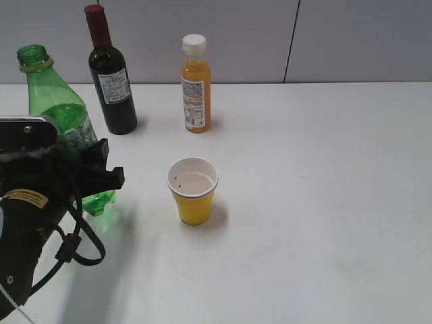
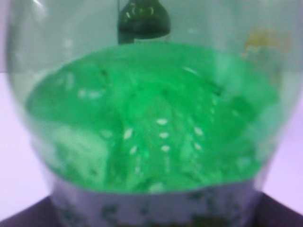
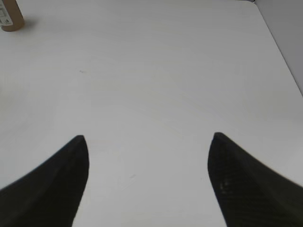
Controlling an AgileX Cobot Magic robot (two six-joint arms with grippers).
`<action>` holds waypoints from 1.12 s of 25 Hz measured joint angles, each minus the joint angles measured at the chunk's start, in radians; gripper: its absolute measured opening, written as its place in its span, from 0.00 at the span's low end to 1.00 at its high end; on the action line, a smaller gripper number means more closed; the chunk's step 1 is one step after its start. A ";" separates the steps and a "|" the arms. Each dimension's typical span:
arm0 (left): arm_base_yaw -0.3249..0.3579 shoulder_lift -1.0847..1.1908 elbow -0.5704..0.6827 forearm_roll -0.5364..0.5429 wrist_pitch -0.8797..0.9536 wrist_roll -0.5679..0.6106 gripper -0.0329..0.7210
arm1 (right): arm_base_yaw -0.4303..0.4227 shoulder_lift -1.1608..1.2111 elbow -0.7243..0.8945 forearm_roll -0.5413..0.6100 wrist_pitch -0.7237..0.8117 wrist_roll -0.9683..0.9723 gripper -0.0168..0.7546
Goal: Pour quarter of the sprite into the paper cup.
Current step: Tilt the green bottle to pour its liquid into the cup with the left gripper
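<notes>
The sprite (image 1: 50, 101) is a tall green bottle with no cap, standing nearly upright at the left of the table. My left gripper (image 1: 89, 172) is shut on its lower body, one black finger (image 1: 102, 167) across the front. Its green bumpy surface and label band fill the left wrist view (image 2: 151, 118). The yellow paper cup (image 1: 193, 191) stands upright to the right of the bottle, apart from it, white inside with dark specks. My right gripper (image 3: 147, 142) is open over bare table and does not show in the exterior view.
A dark wine bottle (image 1: 111, 74) with a red cap and an orange juice bottle (image 1: 196, 88) with a white cap stand at the back, behind the sprite and the cup. The white table (image 1: 324, 202) stretches to the right. A bottle base (image 3: 9, 19) shows at the right wrist view's top left.
</notes>
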 joint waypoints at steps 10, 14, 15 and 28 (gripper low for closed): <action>-0.012 0.000 0.000 0.007 0.000 0.093 0.64 | 0.000 0.000 0.000 0.000 -0.001 0.000 0.79; -0.012 0.000 0.000 0.056 0.000 0.146 0.64 | 0.000 0.000 0.000 0.000 -0.001 0.000 0.79; -0.012 0.000 0.000 0.071 0.000 0.176 0.64 | 0.000 0.000 0.000 0.000 -0.001 0.000 0.79; -0.011 0.000 0.000 0.034 -0.002 0.521 0.64 | 0.000 0.000 0.000 0.000 -0.001 0.000 0.79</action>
